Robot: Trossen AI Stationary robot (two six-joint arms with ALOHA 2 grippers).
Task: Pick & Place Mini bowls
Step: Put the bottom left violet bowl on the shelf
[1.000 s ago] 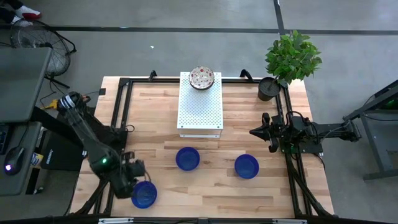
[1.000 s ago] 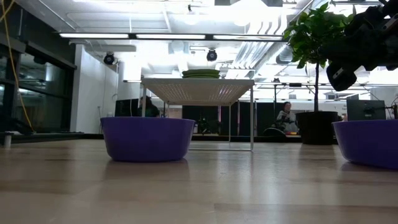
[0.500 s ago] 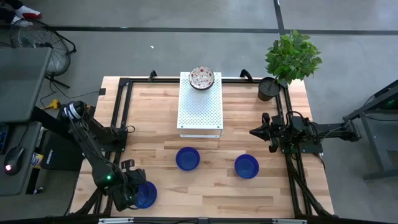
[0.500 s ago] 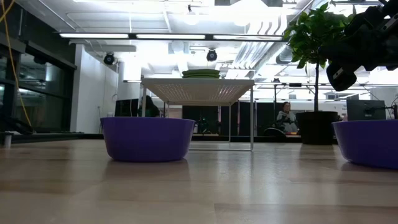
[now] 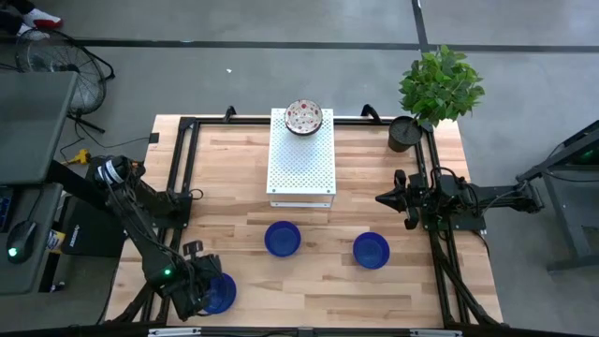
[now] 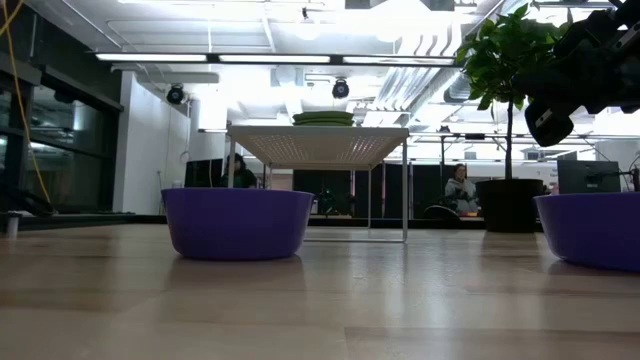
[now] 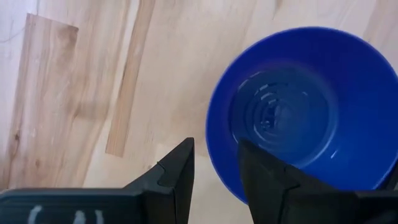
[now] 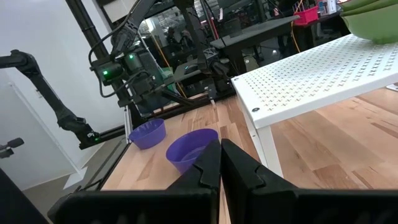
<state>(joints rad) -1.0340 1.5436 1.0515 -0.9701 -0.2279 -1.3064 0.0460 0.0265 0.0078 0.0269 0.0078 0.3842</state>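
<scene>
No readable writing anywhere. Left gripper at the surface's front-left corner, jaws released astride the rim of a blue bowl, seemingly not yet gripping, partly hiding it from above. Right gripper near the right edge, jaws clenched, empty.

The table carries a perforated stand at its rear centre. 1 stack of speckled bowls sits on the stand's rear end. In front of the stand lies 1 bowl; to its right, well apart, lies a second bowl. A third bowl lies at the front left corner, with the left gripper over its left rim. The right gripper hangs at the table's right edge, behind the second bowl. A potted plant stands on the rear right corner.
</scene>
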